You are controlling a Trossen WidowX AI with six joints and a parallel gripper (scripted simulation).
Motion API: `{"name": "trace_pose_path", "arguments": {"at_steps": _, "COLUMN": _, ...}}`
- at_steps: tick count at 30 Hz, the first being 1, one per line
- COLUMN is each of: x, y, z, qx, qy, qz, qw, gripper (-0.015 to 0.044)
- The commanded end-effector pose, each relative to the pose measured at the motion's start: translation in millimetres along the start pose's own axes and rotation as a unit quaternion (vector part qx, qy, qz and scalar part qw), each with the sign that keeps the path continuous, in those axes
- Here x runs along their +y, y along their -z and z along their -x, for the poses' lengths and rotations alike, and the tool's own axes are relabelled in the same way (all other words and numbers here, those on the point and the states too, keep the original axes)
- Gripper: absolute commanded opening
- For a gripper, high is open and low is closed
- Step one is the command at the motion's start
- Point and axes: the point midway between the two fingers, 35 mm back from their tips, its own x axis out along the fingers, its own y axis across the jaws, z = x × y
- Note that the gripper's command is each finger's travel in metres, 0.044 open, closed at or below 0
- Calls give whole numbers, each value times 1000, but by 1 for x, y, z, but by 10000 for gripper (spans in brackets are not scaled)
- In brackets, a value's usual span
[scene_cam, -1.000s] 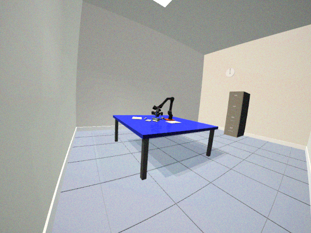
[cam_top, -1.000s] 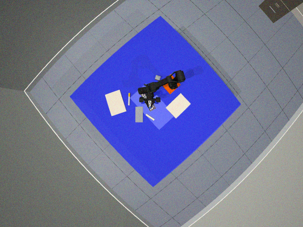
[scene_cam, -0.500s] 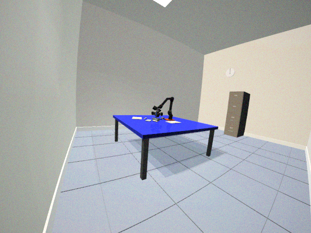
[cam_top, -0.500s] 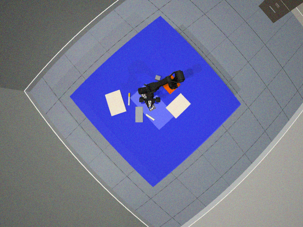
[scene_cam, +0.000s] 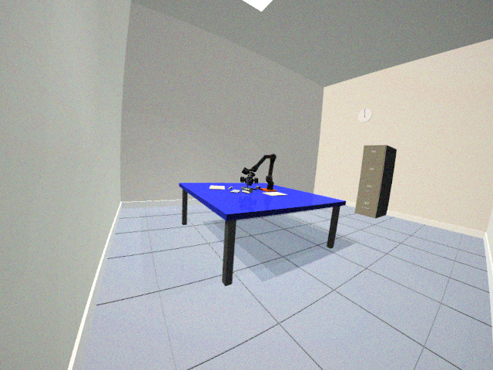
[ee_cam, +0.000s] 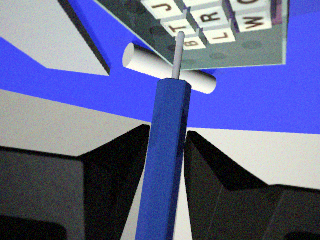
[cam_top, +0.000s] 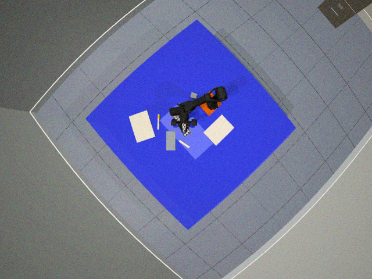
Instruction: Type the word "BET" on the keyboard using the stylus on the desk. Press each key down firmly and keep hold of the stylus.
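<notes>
Top view: blue tabletop (cam_top: 192, 186) w/ black arm (cam_top: 196, 103) reaching from an orange base (cam_top: 207, 108) toward the centre. Gripper (cam_top: 183, 128) sits over the keyboard (cam_top: 186, 129), which lies on a paler blue mat (cam_top: 196, 144). Around it: cream sheet (cam_top: 142, 126) to one side, second cream sheet (cam_top: 218, 129) on the other, yellow-tipped pen (cam_top: 158, 121) beside the first sheet, grey slab (cam_top: 170, 140) near the mat edge, white cylinder (cam_top: 183, 143) just past the keyboard, small grey block (cam_top: 193, 95) near the arm. Stylus too small to make out here. Exterior view: tabletop (scene_cam: 278, 203) on dark legs, arm (scene_cam: 263, 167) bent over w/ gripper (scene_cam: 247, 183) low above the clutter; filing cabinet (scene_cam: 376, 181) and wall clock (scene_cam: 364, 114) at the far wall. Wrist view: gripper (ee_cam: 167, 150) is clamped on the blue stylus (ee_cam: 167, 160), dark fingers pressing both sides of the shaft. Its thin grey tip (ee_cam: 177, 52) reaches up to the keyboard (ee_cam: 240, 50), ending at the border btw the T key (ee_cam: 177, 26) and B key (ee_cam: 191, 42); can't tell if it touches. Keys J, R, L, W nearby. White cylinder (ee_cam: 145, 62) lies on the tabletop (ee_cam: 250, 105) behind the tip, alongside the keyboard edge.
</notes>
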Motion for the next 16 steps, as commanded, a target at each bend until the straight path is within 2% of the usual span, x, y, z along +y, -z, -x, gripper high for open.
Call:
{"name": "trace_pose_path", "arguments": {"at_steps": 1, "x": 2, "y": 15, "z": 8, "qx": 1, "qy": -3, "qz": 4, "qw": 1000, "gripper": 81}}
{"name": "trace_pose_path", "arguments": {"at_steps": 5, "x": 1, "y": 27, "z": 16, "qx": 1, "qy": -3, "qz": 4, "qw": 1000, "gripper": 81}}
{"name": "trace_pose_path", "arguments": {"at_steps": 16, "x": 1, "y": 25, "z": 14, "qx": 2, "qy": -3, "qz": 5, "qw": 1000, "gripper": 81}}
